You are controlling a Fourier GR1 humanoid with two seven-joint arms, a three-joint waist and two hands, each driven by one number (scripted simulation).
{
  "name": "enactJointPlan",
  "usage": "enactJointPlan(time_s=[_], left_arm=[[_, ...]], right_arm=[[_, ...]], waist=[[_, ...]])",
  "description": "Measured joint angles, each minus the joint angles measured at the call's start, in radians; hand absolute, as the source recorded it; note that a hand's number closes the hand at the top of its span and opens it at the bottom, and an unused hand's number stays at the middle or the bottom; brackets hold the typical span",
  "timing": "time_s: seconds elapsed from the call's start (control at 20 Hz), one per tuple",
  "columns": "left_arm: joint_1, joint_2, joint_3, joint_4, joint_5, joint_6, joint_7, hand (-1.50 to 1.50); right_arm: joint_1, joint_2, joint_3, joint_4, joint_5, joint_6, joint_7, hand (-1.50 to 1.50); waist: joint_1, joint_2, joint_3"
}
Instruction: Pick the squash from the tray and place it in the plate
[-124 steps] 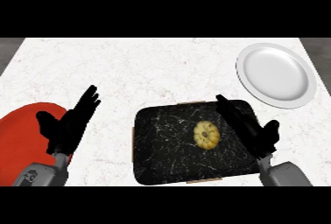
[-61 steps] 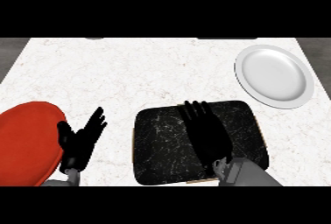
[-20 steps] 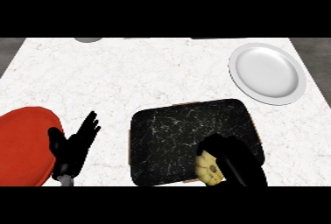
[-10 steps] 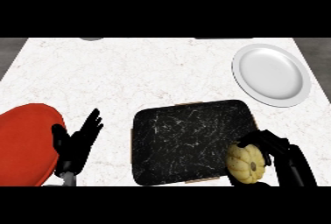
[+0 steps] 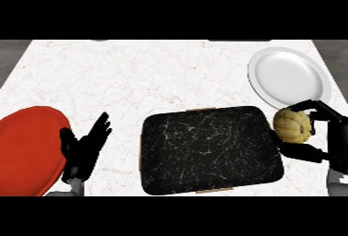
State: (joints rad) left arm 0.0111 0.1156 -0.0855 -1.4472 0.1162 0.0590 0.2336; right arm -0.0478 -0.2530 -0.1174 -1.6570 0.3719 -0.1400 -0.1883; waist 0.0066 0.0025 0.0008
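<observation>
One squash (image 5: pixel 293 125), clasped in the right robot hand (image 5: pixel 325 133), is now travelling off the tray (image 5: pixel 209 150) toward the plate (image 5: pixel 289 76) at one o'clock.

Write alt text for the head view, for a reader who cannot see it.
The robot's right hand holds a yellow squash just right of a black tray, below a white plate on the marble counter. The left hand rests open at lower left, beside a red plate.
</observation>
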Motion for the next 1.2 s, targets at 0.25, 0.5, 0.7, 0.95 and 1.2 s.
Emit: enactJointPlan(time_s=[0.25,0.5,0.7,0.95,1.2], left_arm=[[0.001,-0.01,-0.006,-0.003,-0.007,0.0,0.004,0.0],[-0.023,-0.016,-0.004,0.035,-0.012,-0.01,-0.013,0.0],[-0.022,-0.019,-0.015,0.011,-0.017,-0.01,-0.003,0.0],[-0.025,-0.012,-0.012,0.025,-0.011,-0.036,-0.02,0.0],[-0.052,-0.024,-0.025,0.023,-0.017,-0.032,-0.006,0.0]], right_arm=[[-0.184,-0.042,-0.121,0.285,-0.018,-0.071,-0.119,1.5],[-0.401,-0.097,-0.212,0.64,-0.032,-0.126,-0.253,1.5],[-0.538,-0.173,-0.276,0.893,-0.048,-0.129,-0.367,1.5],[-0.665,-0.247,-0.323,1.131,-0.048,-0.133,-0.465,1.5],[-0.712,-0.303,-0.247,1.289,0.066,-0.136,-0.359,-1.5]], waist=[[0.009,0.002,0.0],[0.023,0.007,0.001],[0.036,0.012,0.002],[0.052,0.02,0.003],[0.077,0.031,0.003]])
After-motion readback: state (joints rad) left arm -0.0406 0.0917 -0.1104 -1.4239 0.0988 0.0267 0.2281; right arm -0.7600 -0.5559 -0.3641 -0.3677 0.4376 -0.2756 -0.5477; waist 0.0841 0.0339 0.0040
